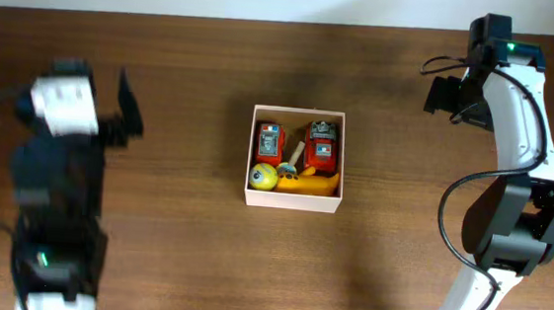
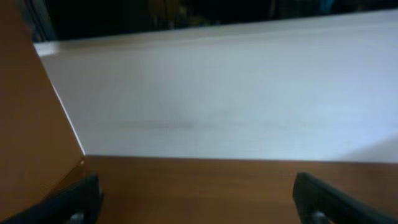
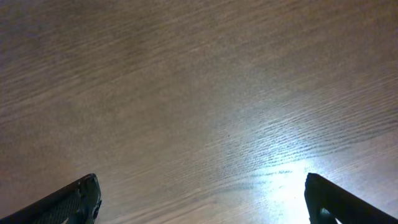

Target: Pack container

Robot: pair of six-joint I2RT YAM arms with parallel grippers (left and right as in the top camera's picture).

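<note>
Toys (image 1: 321, 147) are all in the box (image 1: 293, 202), probably why the left gripper (image 1: 128, 106) and right gripper (image 1: 435, 83) hang open, empty, well off either side.

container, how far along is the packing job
Done: the container holds two red toys, a yellow ball and a yellow piece. In hand: nothing; the left gripper and right gripper are both open, well away from it. Left: no loose toy shows on the table in the overhead view, so packing looks finished, or nearly so.
</note>
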